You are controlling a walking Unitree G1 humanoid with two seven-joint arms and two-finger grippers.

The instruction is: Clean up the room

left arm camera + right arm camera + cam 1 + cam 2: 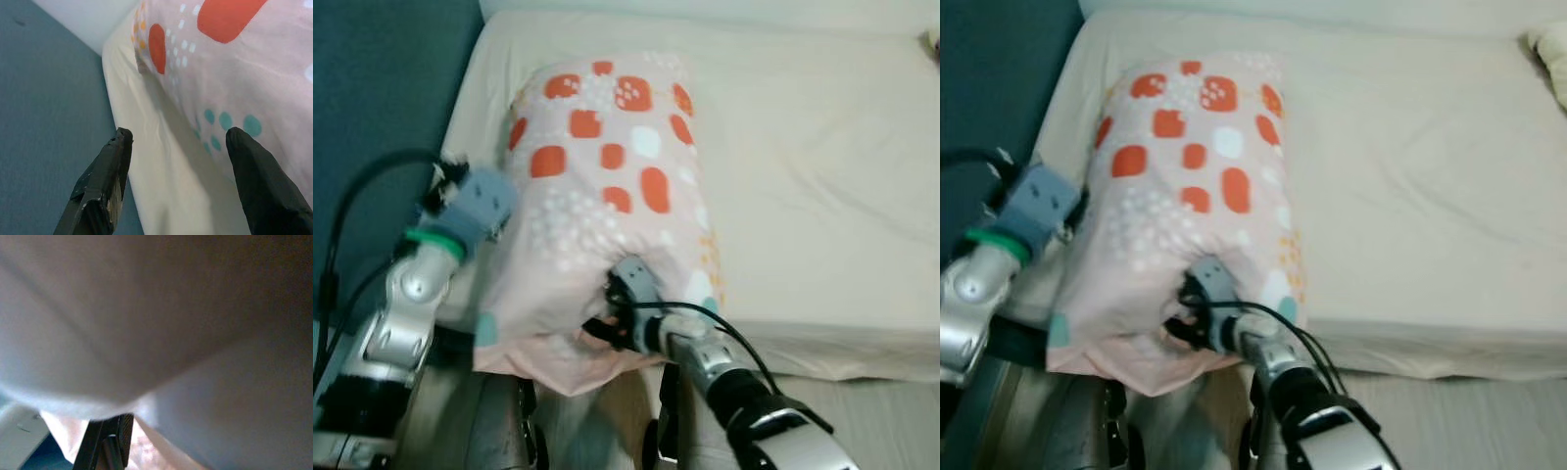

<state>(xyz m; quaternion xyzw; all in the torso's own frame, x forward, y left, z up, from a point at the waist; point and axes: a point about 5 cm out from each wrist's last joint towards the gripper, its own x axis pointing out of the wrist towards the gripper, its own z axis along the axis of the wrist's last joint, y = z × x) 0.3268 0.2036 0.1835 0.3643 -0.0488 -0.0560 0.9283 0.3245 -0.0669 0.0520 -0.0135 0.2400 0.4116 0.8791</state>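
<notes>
Bed: a cream-sheeted bed (822, 176) spans the head views, a dark teal panel (382, 88) on the robot's left.
Pillow: the pink pillow (607, 196) with orange and teal spots lies at the bed's near left corner, its near end hanging over the mattress edge toward the robot.
Step in hand: apparently setting the pillow onto the bed — the tidying looks partway through, since the pillow sits askew and overhangs.
Left gripper: the left gripper (178, 147) sits against the pillow's left side with its two black fingers (105, 181) spread wide; one finger is beside the spotted cover, the other over the sheet — nothing is pinched between them.
Right gripper: the right gripper (607, 318) is buried in the pillow's near end; cloth covers its wrist camera, so whether it pinches the fabric cannot be told.
Next move: likely a push farther onto the mattress, both arms moving together so the soft pillow does not sag off the edge.
</notes>
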